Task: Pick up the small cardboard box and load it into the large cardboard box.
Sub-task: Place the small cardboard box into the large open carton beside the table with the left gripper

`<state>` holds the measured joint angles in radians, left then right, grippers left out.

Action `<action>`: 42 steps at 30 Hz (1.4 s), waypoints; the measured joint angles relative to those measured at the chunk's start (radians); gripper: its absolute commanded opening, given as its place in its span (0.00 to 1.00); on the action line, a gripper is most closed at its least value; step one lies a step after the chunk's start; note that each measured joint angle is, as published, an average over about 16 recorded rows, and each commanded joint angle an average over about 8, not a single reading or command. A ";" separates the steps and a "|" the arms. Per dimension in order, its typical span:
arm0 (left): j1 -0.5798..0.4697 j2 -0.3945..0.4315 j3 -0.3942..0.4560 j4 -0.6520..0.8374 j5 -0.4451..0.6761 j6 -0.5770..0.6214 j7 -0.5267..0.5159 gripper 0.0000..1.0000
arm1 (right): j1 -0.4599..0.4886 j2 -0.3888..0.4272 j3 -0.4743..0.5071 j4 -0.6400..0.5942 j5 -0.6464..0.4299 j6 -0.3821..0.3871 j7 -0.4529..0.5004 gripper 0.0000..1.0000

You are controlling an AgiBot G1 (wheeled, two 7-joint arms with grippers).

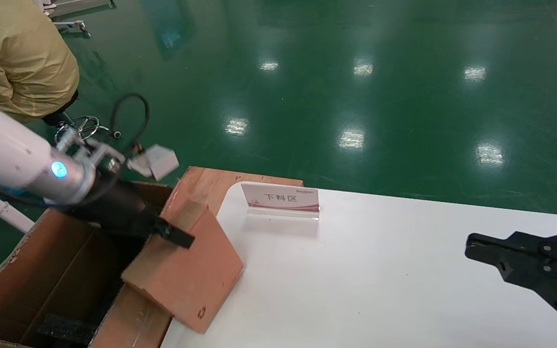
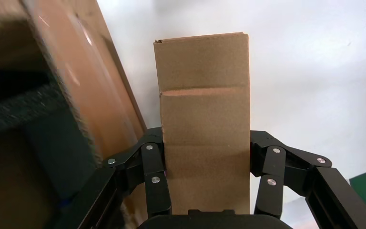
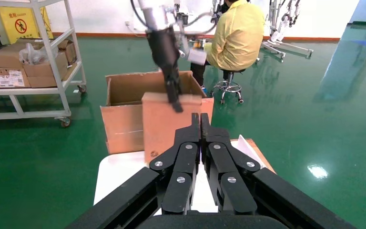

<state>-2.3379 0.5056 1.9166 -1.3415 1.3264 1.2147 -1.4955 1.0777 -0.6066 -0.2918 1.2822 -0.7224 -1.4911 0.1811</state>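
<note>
Left gripper (image 2: 205, 193) clamped across the narrow width of the small cardboard box (image 1: 186, 270). Box is tilted, long axis running from 1 down to 7 o'clock, lower corner over the white table (image 1: 380, 280) edge, beside the large cardboard box (image 1: 41, 285). Smooth reddish-brown card, dark symbol near the low corner. Right gripper (image 3: 200, 125) closed, parked at 4 o'clock.
</note>
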 measured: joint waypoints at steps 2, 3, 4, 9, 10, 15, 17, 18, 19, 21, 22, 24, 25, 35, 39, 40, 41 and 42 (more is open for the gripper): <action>-0.034 0.010 -0.009 0.002 0.011 0.025 0.009 0.00 | 0.000 0.000 0.000 0.000 0.000 0.000 0.000 0.00; -0.054 0.016 -0.015 0.003 0.017 0.040 0.014 0.00 | 0.000 0.000 0.000 0.000 0.000 0.000 0.000 0.00; -0.075 0.022 -0.020 0.004 0.024 0.056 0.018 0.00 | 0.000 0.000 0.000 0.000 0.000 0.000 0.000 0.00; -0.198 0.061 -0.048 0.011 0.064 0.155 0.036 0.00 | 0.000 0.000 -0.001 0.000 0.000 0.000 0.000 0.00; -0.224 0.071 -0.054 0.014 0.072 0.176 0.040 0.00 | 0.000 0.000 -0.001 0.000 0.000 0.000 0.000 0.00; -0.347 0.118 -0.069 0.036 0.100 0.273 0.061 0.00 | 0.000 0.000 -0.001 0.000 0.001 0.000 -0.001 0.00; -0.393 0.134 -0.071 0.045 0.107 0.303 0.068 0.00 | 0.000 0.000 -0.001 0.000 0.001 0.000 -0.001 0.00; -0.414 0.141 -0.071 0.050 0.110 0.317 0.070 0.00 | 0.000 0.000 -0.001 0.000 0.001 0.000 -0.001 0.00; -0.433 0.148 -0.070 0.054 0.113 0.330 0.072 0.00 | 0.000 0.000 -0.001 0.000 0.001 0.000 -0.001 0.00; -0.468 0.158 -0.064 0.061 0.116 0.350 0.071 0.00 | 0.001 0.000 -0.001 0.000 0.001 0.000 -0.001 0.00; -0.482 0.161 -0.059 0.063 0.116 0.358 0.069 0.00 | 0.001 0.000 -0.001 0.000 0.001 0.000 -0.001 0.00; -0.508 0.164 -0.043 0.065 0.115 0.369 0.062 0.00 | 0.001 0.000 -0.002 0.000 0.001 0.000 -0.001 0.03; -0.519 0.164 -0.033 0.065 0.115 0.373 0.058 0.00 | 0.001 0.000 -0.002 0.000 0.001 0.000 -0.001 0.16; -0.612 0.122 0.122 0.024 0.113 0.412 -0.013 0.00 | 0.001 0.001 -0.002 0.000 0.001 0.001 -0.001 1.00; -0.641 0.087 0.182 0.005 0.119 0.424 -0.034 0.00 | 0.001 0.001 -0.002 0.000 0.002 0.001 -0.001 1.00; -0.647 0.077 0.193 0.001 0.122 0.427 -0.038 0.00 | 0.001 0.001 -0.002 0.000 0.002 0.001 -0.001 1.00; -0.653 0.066 0.203 -0.002 0.126 0.430 -0.041 0.00 | 0.001 0.001 -0.003 0.000 0.002 0.001 -0.001 1.00; -0.659 0.055 0.212 -0.006 0.131 0.432 -0.044 0.00 | 0.001 0.001 -0.003 0.000 0.002 0.001 -0.001 1.00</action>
<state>-2.9966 0.5610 2.1282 -1.3475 1.4572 1.6463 -1.5390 1.0785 -0.6057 -0.2943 1.2817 -0.7208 -1.4904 0.1798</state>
